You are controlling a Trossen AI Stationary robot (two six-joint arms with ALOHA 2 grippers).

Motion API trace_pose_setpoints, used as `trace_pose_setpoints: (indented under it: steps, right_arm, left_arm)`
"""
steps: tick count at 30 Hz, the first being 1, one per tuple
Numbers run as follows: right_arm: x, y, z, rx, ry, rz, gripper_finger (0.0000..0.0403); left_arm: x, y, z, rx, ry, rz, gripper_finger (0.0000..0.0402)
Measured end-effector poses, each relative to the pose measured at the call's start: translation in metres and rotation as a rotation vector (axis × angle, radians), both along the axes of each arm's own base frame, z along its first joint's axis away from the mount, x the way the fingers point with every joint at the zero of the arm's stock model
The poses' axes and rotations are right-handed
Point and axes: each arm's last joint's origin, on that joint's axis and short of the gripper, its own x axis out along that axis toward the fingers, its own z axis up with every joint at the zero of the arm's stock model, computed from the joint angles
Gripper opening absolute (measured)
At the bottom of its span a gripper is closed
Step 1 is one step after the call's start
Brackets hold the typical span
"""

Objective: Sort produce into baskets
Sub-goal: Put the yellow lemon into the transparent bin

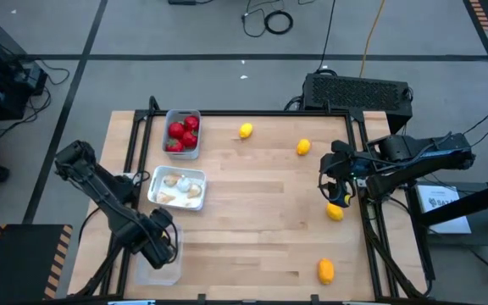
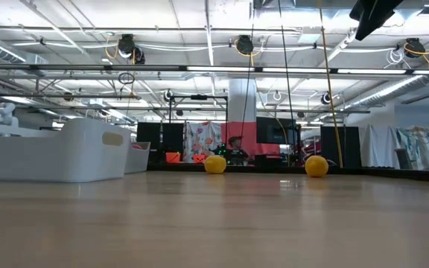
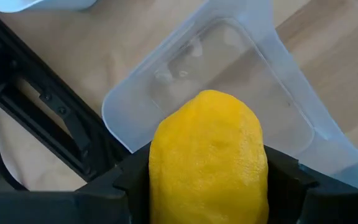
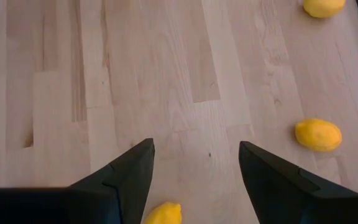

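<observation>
High view, read from the left: the left gripper (image 1: 161,240) hangs over the clear basket (image 1: 161,269) at the table's near-left corner, and the left wrist view shows its fingers clamped on a yellow lemon (image 3: 209,158), held directly above the basket's empty floor. Judgement: the release calls only for a straight drop, since the basket lies squarely beneath the fruit and its walls flare outward; the table frame runs close alongside, leaving little room on that side. Just beyond stand the white basket (image 1: 153,188) holding garlic bulbs (image 1: 179,188) and the grey basket (image 1: 169,116) holding red fruits (image 1: 183,134), both apparently sorted. The middle of the wooden table (image 1: 252,220) is bare and gives open room. Loose lemons lie at far centre (image 1: 246,130), far right (image 1: 303,146) and near right (image 1: 326,271). The right gripper (image 1: 335,188) hovers at the right edge with fingers spread and nothing between them; a fourth lemon (image 1: 335,212) lies just beside it on the near side, clearly the right arm's closest piece.
</observation>
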Motion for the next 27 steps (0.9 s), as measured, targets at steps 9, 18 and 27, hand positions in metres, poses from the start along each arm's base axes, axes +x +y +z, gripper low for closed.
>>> trace_pose_setpoints:
  steps: [9, 18, 27]
  right_arm:
    - [0.0, 0.0, 0.0, -0.004, 0.0, 0.006, 0.0226]
    - [0.0, 0.0, 0.0, -0.004, 0.0, 0.007, 0.0226]
    - [0.004, 0.001, -0.001, 0.05, -0.002, -0.036, 0.0226]
  left_arm:
    - [0.001, 0.001, 0.0, 0.001, 0.0, 0.023, 0.0268]
    - [0.005, 0.004, 0.0, -0.003, -0.004, 0.032, 0.0309]
    - [0.032, -0.003, 0.001, -0.099, -0.272, -0.004, 0.0309]
